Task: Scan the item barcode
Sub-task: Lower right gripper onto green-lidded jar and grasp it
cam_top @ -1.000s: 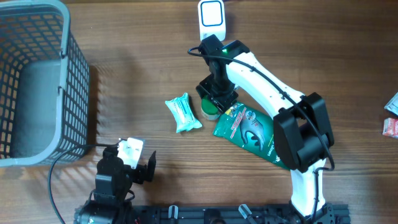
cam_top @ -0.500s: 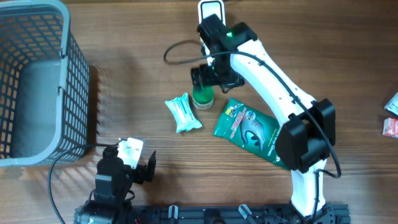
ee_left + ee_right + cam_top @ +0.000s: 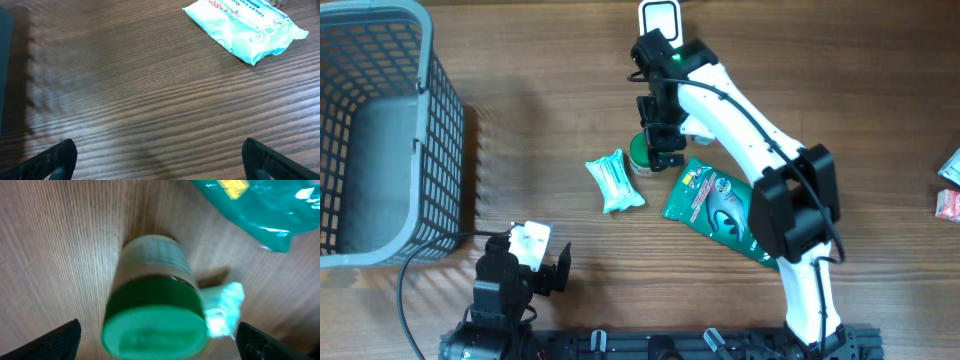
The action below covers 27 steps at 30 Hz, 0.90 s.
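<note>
One grey basket [image 3: 445, 150], one white scanner [image 3: 660, 22], one green-lidded jar [image 3: 642, 155], one pack of wipes [image 3: 615, 182], one green pouch [image 3: 720, 208], two small packets [image 3: 948, 203] at the counter's [image 3: 520, 60] right edge.

The overhead camera looks straight down from high above onto the brown wood-grain table [image 3: 520, 130], with the arm bases along its 6 o'clock edge. The left wrist camera sits low and close over the wood and faces obliquely across the grain. It catches the pale turquoise plastic wipes packet [image 3: 245, 27] at 1 o'clock, and overhead the same packet [image 3: 615, 182] lies just at 9 o'clock of centre. The right wrist camera points steeply down, very near and blurred, onto the green-lidded cylindrical jar [image 3: 152, 310]. The dark green foil pouch [image 3: 260, 205] is at 1 o'clock and a packet corner at 3 o'clock. Overhead shares the jar [image 3: 638, 158] and pouch [image 3: 720, 210], at 12 and 4 o'clock of centre.
</note>
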### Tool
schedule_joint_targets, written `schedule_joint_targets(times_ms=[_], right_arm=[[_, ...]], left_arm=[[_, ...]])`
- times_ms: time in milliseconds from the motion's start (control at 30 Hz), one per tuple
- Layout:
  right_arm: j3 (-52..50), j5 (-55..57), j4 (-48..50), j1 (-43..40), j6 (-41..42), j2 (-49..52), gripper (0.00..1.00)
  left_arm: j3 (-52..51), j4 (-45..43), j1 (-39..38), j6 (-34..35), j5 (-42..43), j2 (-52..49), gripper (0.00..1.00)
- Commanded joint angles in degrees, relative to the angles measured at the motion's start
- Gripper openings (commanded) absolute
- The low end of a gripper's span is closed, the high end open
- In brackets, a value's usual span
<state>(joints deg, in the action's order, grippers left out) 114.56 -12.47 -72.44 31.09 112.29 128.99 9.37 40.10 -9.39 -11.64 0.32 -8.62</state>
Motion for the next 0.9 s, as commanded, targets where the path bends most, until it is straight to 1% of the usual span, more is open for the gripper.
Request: schedule_joint_targets(times_ms=[0,67,133,200,233,267,300,333,367,400,433,467,500,567,600,633,667,767,833,867], right_arm=[[0.1,-0.5,1.4,0.2,-1.5,2.6,0.99],[0.1,-0.3,1.4,0.2,-5.7,2.7,0.85],[0.1,-0.6,1.3,0.2,-12.3,2.7,0.74],[0.1,-0.6,1.1,-0.2,-24.2,2.6,0.72],[0.1,-0.7,1.1,-0.4,-33.9,2.3,0.69],[0.2,-1.1,1.7,-0.7,-48.9,1.6,0.63],[0.2,-0.9,1.7,-0.9,-60.3,1.0,0.6],[0.2,-1.0,1.6,-1.1,-70.5,0.5,0.6],[0.2,-1.0,0.8,-1.2,-83.8,-0.2,0.63],[0.2,-0.9,-0.8,-1.2,-96.5,-0.5,0.78],[0.2,-0.3,-2.3,-1.2,-103.4,-0.5,0.82],[0.2,3.0,-3.8,-1.2,-108.3,-0.5,0.88],[0.2,7.5,-4.2,-1.2,-108.1,-0.5,1.0],[1.2,7.4,-5.2,-1.2,-104.6,-0.7,1.0],[2.4,6.4,-5.4,-1.2,-99.1,-0.8,1.0],[3.7,4.8,-5.5,-1.2,-79.4,-0.8,0.99],[3.7,2.6,-6.3,-1.2,-67.6,-0.8,1.0],[3.6,-3.4,-4.1,-1.2,-44.2,-0.7,1.0],[3.6,-3.9,-7.7,-1.0,-31.4,-0.7,1.0],[3.5,-3.4,-10.2,-0.5,-23.4,-0.7,1.0]], left_arm=[[-0.1,0.0,-0.2,0.5,0.3,0.3,1.0],[-0.1,0.0,-0.2,0.5,0.3,0.3,1.0],[-0.1,0.0,-0.2,0.5,0.3,0.3,1.0],[-0.1,0.0,-0.2,0.5,0.3,0.3,1.0],[-0.1,0.0,-0.2,0.5,0.3,0.3,1.0],[-0.1,0.0,-0.2,0.5,0.3,0.3,1.0],[-0.1,0.0,-0.2,0.5,0.3,0.3,1.0],[-0.1,0.0,-0.2,0.5,0.3,0.3,1.0],[-0.1,0.0,-0.2,0.5,0.3,0.3,1.0],[-0.1,0.0,-0.2,0.5,0.3,0.3,1.0],[-0.1,0.0,-0.2,0.5,0.3,0.3,1.0],[-0.1,0.0,-0.2,0.5,0.3,0.3,1.0],[-0.1,0.0,-0.2,0.5,0.3,0.3,1.0],[-0.1,0.0,-0.2,0.5,0.3,0.3,1.0],[-0.1,0.0,-0.2,0.5,0.3,0.3,1.0],[-0.1,0.0,-0.2,0.5,0.3,0.3,1.0],[-0.1,0.0,-0.2,0.5,0.3,0.3,1.0],[-0.1,0.0,-0.2,0.5,0.3,0.3,1.0],[-0.1,0.0,-0.2,0.5,0.3,0.3,1.0],[-0.1,0.0,-0.2,0.5,0.3,0.3,1.0]])
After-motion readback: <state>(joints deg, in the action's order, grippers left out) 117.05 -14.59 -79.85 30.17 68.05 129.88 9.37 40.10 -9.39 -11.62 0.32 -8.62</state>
